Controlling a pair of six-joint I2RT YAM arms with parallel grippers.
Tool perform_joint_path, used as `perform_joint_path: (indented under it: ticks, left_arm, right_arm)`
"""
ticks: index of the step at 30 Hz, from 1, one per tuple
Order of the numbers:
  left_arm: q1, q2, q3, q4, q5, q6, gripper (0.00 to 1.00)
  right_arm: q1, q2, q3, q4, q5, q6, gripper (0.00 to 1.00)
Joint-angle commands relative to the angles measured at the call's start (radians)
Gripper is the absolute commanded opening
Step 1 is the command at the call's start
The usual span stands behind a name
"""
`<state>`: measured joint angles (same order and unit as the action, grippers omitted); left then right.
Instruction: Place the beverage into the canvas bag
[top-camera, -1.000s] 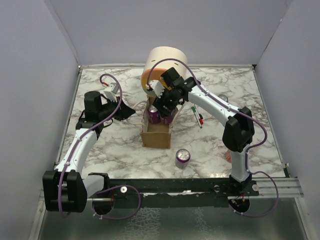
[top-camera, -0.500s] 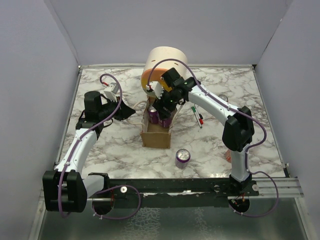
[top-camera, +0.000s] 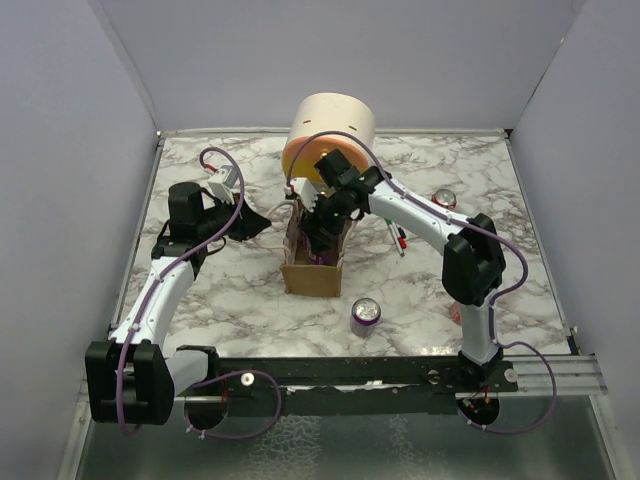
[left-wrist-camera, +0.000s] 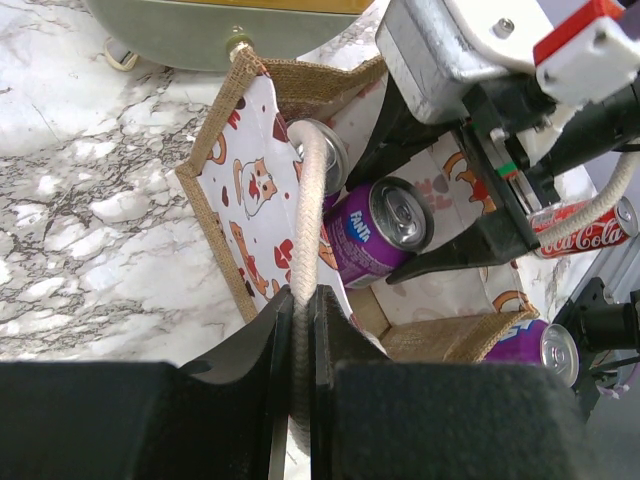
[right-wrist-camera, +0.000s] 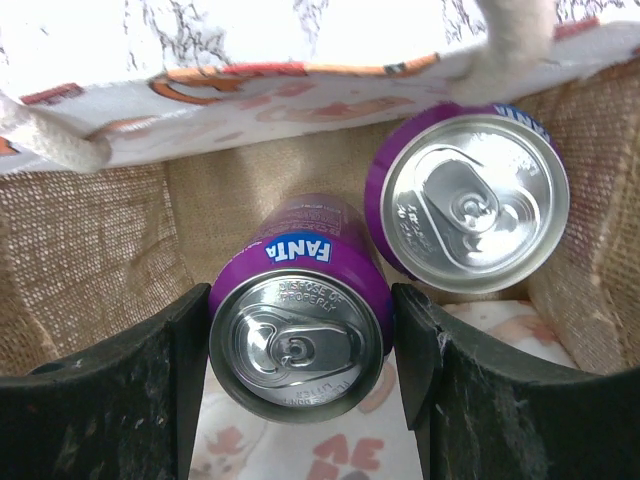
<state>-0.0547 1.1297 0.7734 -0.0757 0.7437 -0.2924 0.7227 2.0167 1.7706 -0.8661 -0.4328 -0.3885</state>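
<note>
The tan canvas bag stands open mid-table, its printed lining showing in the left wrist view. My left gripper is shut on one cream cord handle and holds it out to the bag's left. My right gripper reaches down into the bag, shut on a purple Fanta can, which also shows in the left wrist view. A second purple can stands upright in the bag beside it.
A large cream cylinder with orange fronts stands right behind the bag. Another purple can stands on the table in front of the bag. A red Coca-Cola can stands at the right. Marker pens lie next to the right arm.
My right gripper has moved down and forward with the Fanta can, from above the bag's rear edge into the bag. The left arm has held still on the handle.
</note>
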Motion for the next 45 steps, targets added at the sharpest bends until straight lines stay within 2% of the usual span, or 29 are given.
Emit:
perform_joint_path:
  ticks: [1,10,23,45]
  left_arm:
    - [-0.009,-0.011,-0.01,0.019,0.027,0.011,0.0]
    - [-0.01,-0.007,-0.008,0.017,0.028,0.009,0.0]
    - [-0.01,-0.008,-0.01,0.018,0.026,0.015,0.0]
    - [-0.008,-0.024,-0.013,0.017,0.03,0.012,0.0]
  right_arm:
    - [0.019,-0.05,0.014,0.113,-0.03,0.027,0.07]
    - [0.043,-0.064,-0.032,0.204,0.036,0.097,0.07]
    - [0.074,-0.082,-0.106,0.277,0.115,0.235,0.16]
    - [0.1,-0.056,-0.095,0.289,0.1,0.294,0.54]
